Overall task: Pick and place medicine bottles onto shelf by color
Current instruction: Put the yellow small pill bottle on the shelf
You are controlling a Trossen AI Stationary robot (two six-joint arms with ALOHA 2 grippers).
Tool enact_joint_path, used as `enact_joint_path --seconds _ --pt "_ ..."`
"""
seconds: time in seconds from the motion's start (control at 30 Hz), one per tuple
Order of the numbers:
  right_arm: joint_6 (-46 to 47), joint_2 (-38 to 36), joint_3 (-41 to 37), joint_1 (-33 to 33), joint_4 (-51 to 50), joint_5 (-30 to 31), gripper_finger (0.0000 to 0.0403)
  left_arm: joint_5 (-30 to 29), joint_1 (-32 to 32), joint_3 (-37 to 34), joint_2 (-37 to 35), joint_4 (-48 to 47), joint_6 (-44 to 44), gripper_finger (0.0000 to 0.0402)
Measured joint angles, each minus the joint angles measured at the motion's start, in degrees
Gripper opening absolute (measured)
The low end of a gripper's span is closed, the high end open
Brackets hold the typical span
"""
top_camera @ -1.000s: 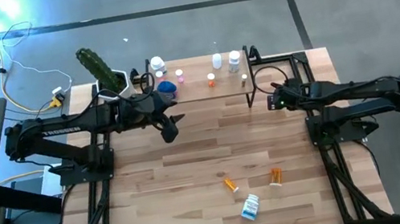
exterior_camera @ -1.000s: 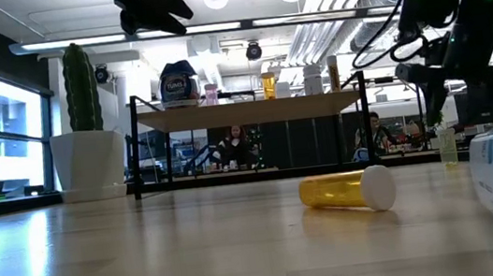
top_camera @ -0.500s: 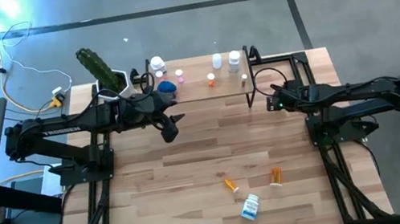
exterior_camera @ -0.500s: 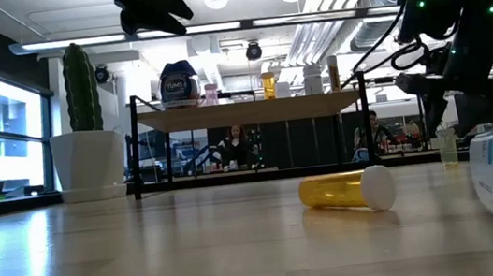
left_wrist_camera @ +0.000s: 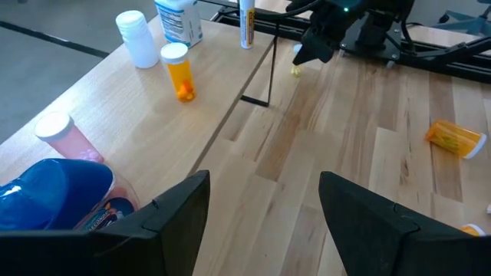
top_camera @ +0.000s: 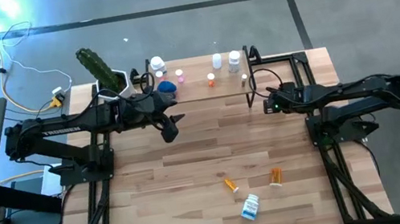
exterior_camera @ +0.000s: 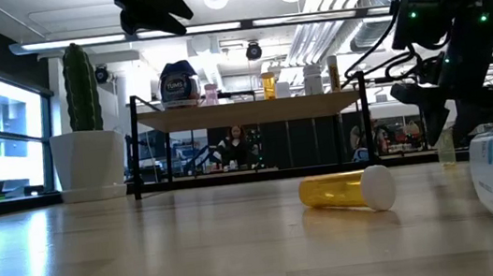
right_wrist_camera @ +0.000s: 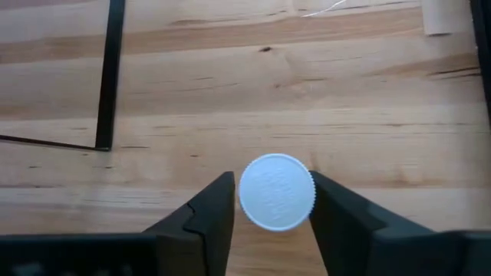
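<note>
High view: the right gripper hangs just off the right-hand front leg of the shelf, while the left gripper waits in front of the shelf's left end.

Low view: a pale vial stands upright on the table beside that leg, under the right gripper; a sideways nudge could tip it.

Left wrist view: the left fingers stand well apart, holding nothing.

Right wrist view: the vial's white cap sits between the right fingers, which hug both sides. I cannot tell whether they pinch it yet. A grip on the round cap alone could slip, and lifting could clip the shelf leg nearby.
</note>
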Motion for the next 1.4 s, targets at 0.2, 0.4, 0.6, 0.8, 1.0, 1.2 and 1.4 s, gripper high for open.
enact_joint_path --seconds 0.2,0.4,0.6,0.8,1.0,1.2,1.4 --pt "0.0 0.0 0.0 0.0 0.0 -0.2 0.0131 0.0 0.0 0.0 0.0 0.0 0.1 0.0236" --pt "1.0 0.0 0.0 0.0 0.0 -0.8 0.01 0.0 0.0 0.0 0.0 0.0 0.2 0.0236" --pt "1.1 -0.1 0.1 0.0 0.1 -2.4 0.0093 0.0 0.0 0.0 0.0 0.0 1.1 0.0236" --pt "1.9 0.0 2.2 1.1 -2.3 -7.7 0.0094 -0.1 0.0 0.0 0.0 0.0 2.5 0.0236" --pt "4.3 0.0 7.9 5.2 -8.9 -8.7 0.0094 -0.1 1.1 0.0 0.0 -0.5 2.5 0.0236" --pt "10.4 0.0 11.9 10.2 -16.7 -7.8 0.0094 3.0 3.1 0.0 0.0 -0.6 2.1 0.0236" --pt "13.5 0.0 13.6 12.7 -18.5 -7.3 0.0094 4.2 3.7 0.0 0.0 -0.7 2.5 0.0236"
